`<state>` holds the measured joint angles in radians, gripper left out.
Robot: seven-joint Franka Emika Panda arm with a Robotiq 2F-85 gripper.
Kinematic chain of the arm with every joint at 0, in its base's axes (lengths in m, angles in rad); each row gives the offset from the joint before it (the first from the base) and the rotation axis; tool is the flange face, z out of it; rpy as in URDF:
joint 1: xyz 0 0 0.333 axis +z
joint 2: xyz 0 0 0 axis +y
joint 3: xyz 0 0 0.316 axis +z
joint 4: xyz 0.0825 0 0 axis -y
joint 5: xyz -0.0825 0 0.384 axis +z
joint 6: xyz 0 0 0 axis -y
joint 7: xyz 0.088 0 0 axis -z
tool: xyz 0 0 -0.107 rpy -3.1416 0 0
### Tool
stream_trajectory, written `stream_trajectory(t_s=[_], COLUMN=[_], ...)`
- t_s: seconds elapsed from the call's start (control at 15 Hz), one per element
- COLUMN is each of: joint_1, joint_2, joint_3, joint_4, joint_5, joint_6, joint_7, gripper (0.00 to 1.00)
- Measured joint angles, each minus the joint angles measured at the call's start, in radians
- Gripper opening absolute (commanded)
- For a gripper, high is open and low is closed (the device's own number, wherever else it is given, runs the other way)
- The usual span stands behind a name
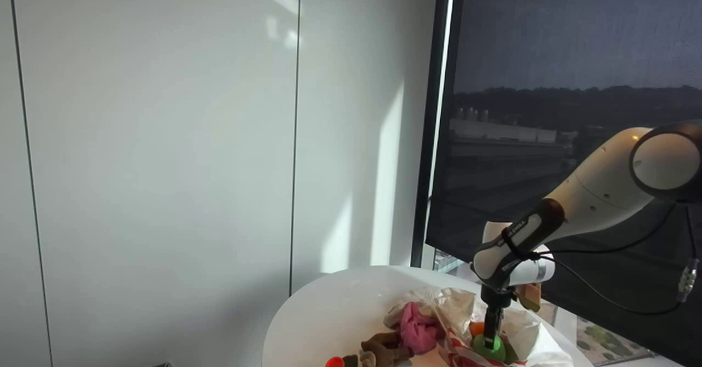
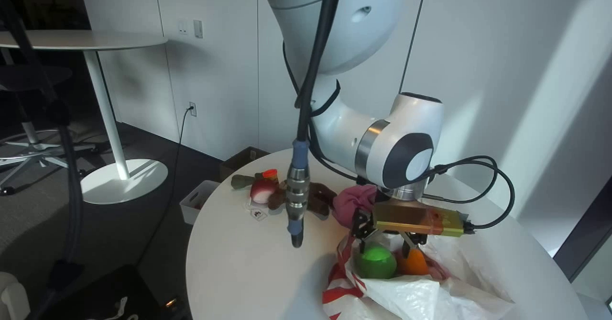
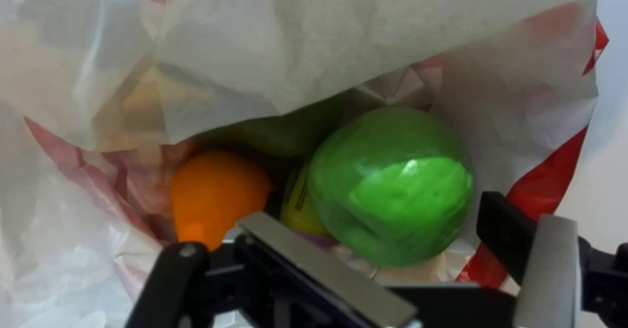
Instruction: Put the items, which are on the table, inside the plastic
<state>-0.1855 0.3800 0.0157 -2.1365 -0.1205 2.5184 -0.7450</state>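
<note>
Wrist view: jaws spread apart near a green item and an orange item, both inside the plastic bag. In an exterior view, a pink item sits beside the bag on the counter; in an exterior view, a brown item too.

Find white plastic bag, red-marked, crumpled, open-mouthed, on round white tabletop. Inside, see glossy green round piece, with orange piece beside it and part of yellow piece between them. Outside, note creased pink-magenta piece just beside bag, brown piece next to that; farther off, near tabletop edge, record red-and-white piece, grey-green piece and orange-red piece, close together.
</note>
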Motion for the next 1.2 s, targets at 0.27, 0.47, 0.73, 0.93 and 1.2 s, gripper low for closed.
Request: stream_trajectory(t_s=[0.27,0.47,0.73,0.93,1.2], joint_1=[0.055,0.104,0.199,0.264,0.313], joint_2=[-0.112,-0.18,-0.194,-0.167,-0.075], joint_3=[0.044,0.098,0.149,0.161,0.162], joint_4=[-0.079,-0.143,-0.166,-0.145,-0.073], joint_5=[-0.018,-0.005,-0.002,-0.015,-0.038], joint_6=[0.023,0.023,0.024,0.041,0.059], joint_7=[0.004,-0.001,0.016,0.088,0.168], gripper=[1.0,1.0,1.0,1.0,1.0])
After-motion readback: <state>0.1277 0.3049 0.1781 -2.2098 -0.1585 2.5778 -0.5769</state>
